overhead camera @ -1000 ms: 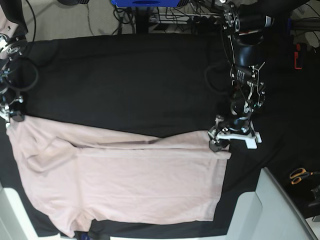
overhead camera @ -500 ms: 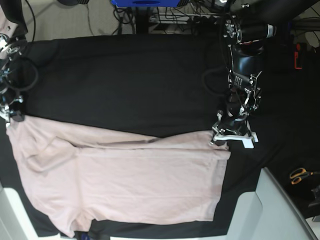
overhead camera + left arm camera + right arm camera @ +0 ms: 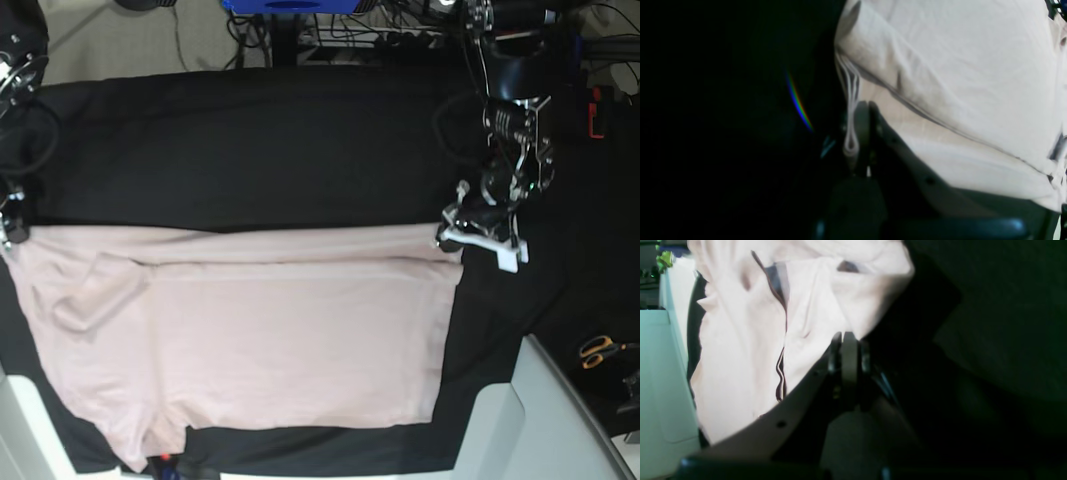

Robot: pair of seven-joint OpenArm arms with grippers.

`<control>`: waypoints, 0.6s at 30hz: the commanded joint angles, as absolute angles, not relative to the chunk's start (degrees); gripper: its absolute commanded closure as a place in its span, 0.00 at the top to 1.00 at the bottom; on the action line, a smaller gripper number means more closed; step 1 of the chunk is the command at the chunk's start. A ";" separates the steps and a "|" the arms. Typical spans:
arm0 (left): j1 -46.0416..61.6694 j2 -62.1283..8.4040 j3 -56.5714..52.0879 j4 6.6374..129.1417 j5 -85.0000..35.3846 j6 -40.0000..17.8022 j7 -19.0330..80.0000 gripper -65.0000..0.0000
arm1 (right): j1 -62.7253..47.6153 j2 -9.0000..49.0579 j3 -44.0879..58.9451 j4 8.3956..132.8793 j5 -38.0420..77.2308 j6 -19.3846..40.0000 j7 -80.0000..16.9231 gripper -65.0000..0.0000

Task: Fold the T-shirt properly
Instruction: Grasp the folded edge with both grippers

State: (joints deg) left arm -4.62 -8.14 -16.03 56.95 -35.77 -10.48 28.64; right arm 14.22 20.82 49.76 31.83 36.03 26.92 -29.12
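The pale pink T-shirt (image 3: 280,340) lies spread flat on the black table cloth (image 3: 260,150), its far edge pulled into a straight line. My left gripper (image 3: 452,237) is at the shirt's far right corner, shut on the bunched hem. In the left wrist view the fabric (image 3: 957,66) runs in folds between the shut fingers (image 3: 862,111). My right gripper (image 3: 12,228) is at the far left corner. The right wrist view shows it (image 3: 846,338) shut on the shirt's edge (image 3: 740,340). A sleeve (image 3: 95,295) lies folded over the body at the left.
Orange-handled scissors (image 3: 600,350) lie at the right edge. A pale grey surface (image 3: 545,420) borders the cloth at the lower right and lower left. Cables and a blue object (image 3: 290,5) sit beyond the far edge of the table.
My left gripper closed on the shirt's hem corner. Both arms then moved toward the far side, pulling the slanted, sagging far edge taut and straight.
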 commanded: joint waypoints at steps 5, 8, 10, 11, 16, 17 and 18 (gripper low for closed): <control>-1.19 -9.01 -16.66 62.20 -34.95 -9.36 28.79 0.00 | 13.23 22.90 49.71 35.82 36.97 27.21 -29.58 0.01; 0.31 -9.19 -16.66 64.75 -34.95 -9.27 28.79 0.00 | 11.12 22.73 49.71 39.43 36.97 27.12 -29.67 0.01; 1.19 -10.24 -16.40 66.15 -34.95 -7.69 28.79 0.00 | 10.68 22.90 49.71 39.78 36.97 27.03 -29.67 0.01; 1.63 -10.59 -16.22 66.95 -34.95 -7.25 28.79 0.00 | 10.24 22.90 49.71 39.78 36.97 27.03 -29.67 0.01; 3.65 -11.03 -16.66 69.76 -34.95 -7.16 28.88 0.00 | 9.10 22.90 49.71 39.78 36.97 27.03 -30.99 0.01; 4.18 -11.03 -16.66 70.29 -34.95 -7.16 28.88 0.00 | 9.01 22.81 49.71 39.78 36.97 27.03 -31.16 0.01; 4.62 -11.03 -16.66 70.73 -34.95 -7.16 29.23 0.00 | 8.57 22.73 49.71 39.78 36.97 27.03 -31.16 0.01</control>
State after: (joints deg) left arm 5.02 -9.89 -16.08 69.80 -35.22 -8.10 30.57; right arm 8.01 20.80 49.50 38.63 36.01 27.11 -33.26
